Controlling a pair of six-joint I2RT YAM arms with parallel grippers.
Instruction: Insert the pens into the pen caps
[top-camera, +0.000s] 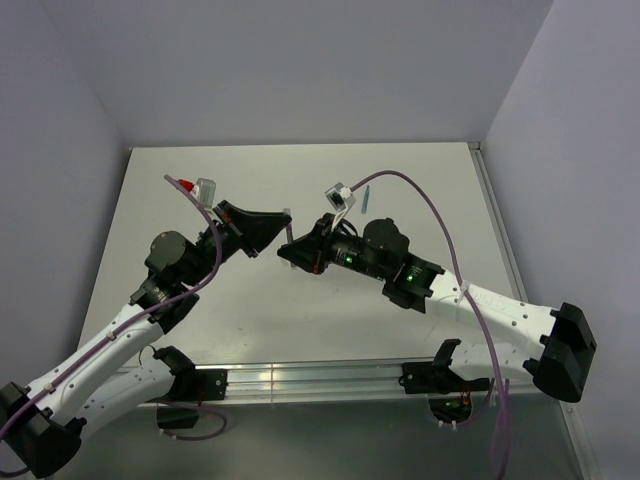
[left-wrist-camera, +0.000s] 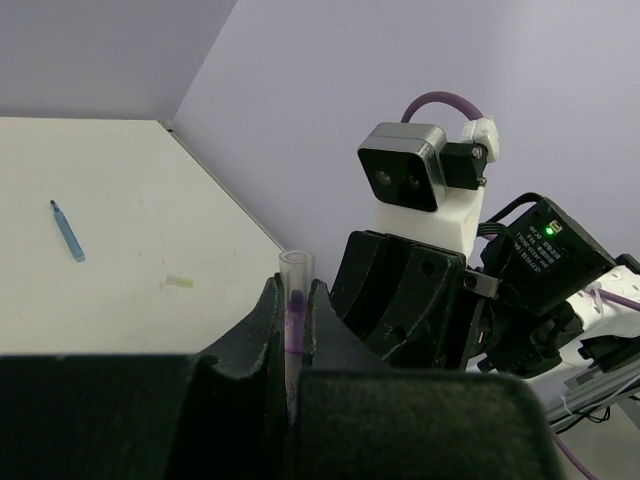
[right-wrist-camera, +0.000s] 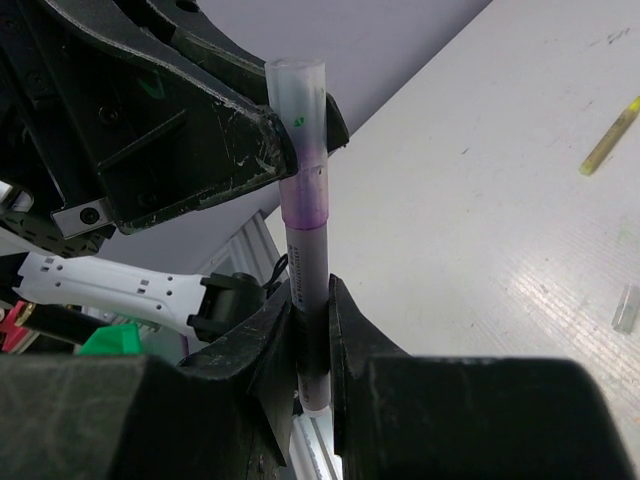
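Left claw (left-wrist-camera: 296, 308): we see jaws pinched tight on clear pen cap (left-wrist-camera: 296, 265), with purple tip showing inside cap. Right claw (right-wrist-camera: 310, 325): jaws closed narrow around barrel of grey-purple pen (right-wrist-camera: 303, 245), gripping low on it. Pen's upper end sits inside cap. Both claws meet in air above table (top-camera: 250, 310), near its middle. Blue pen (left-wrist-camera: 68, 230) lies flat on table, well apart. From right wrist we note yellow pen (right-wrist-camera: 610, 135) and spare cap (right-wrist-camera: 626, 307) lying on table, apart from each other.
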